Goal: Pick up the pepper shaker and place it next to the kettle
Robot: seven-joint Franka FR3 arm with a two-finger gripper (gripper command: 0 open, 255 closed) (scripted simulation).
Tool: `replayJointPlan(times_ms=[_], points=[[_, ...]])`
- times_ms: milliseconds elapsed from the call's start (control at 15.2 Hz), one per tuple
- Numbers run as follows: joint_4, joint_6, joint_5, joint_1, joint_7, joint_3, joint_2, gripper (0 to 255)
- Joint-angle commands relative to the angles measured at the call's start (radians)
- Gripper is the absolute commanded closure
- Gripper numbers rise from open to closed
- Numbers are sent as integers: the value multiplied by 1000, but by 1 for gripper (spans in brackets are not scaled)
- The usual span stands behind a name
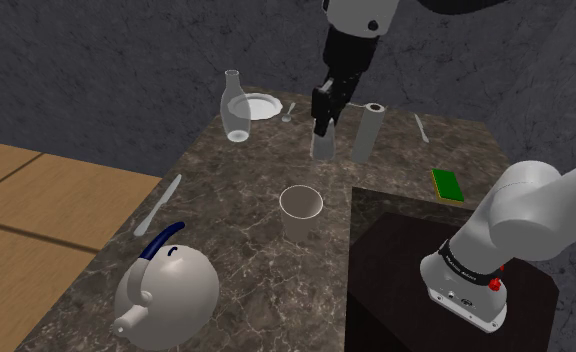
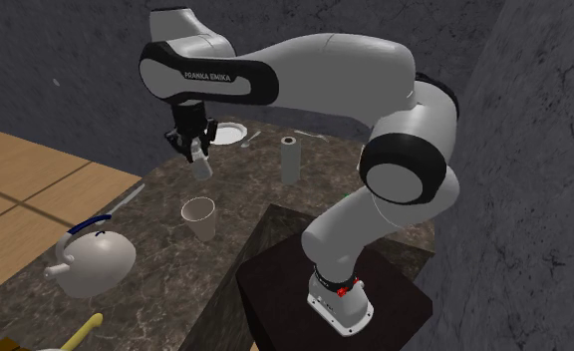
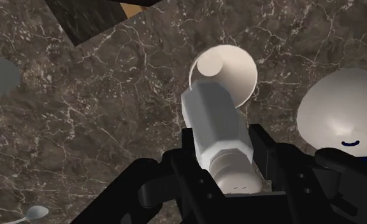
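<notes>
Your claw (image 3: 223, 159) is clamped on the pale pepper shaker (image 3: 214, 124). A cup (image 3: 243, 79) stands between claw and kettle (image 3: 341, 118); a tall roll (image 1: 368, 133) stands just beside.

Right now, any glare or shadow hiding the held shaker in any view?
Shoulder view: dim, flat light, no glare; the pale faceted pepper shaker reads clearly in the black gripper. Second exterior view: equally dim, shaker small but unshadowed. Wrist view: brightest; shaker's far end overlaps the pale round cup, similar tone.

kettle (image 3: 341, 118) cut by wrist view's edge, pepper shaker (image 1: 322, 148) top behind gripper (image 1: 322, 124), perhaps a cropped spoon (image 3: 34, 212)
</notes>
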Motion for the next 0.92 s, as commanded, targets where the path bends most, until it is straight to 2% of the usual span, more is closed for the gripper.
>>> replayJointPlan(times_ms=[0,462,858], points=[[40,17,-1,2,48,43,52,255],[251,40,-68,3,235,198,280,255],[490,18,-222,43,426,320,536,255]])
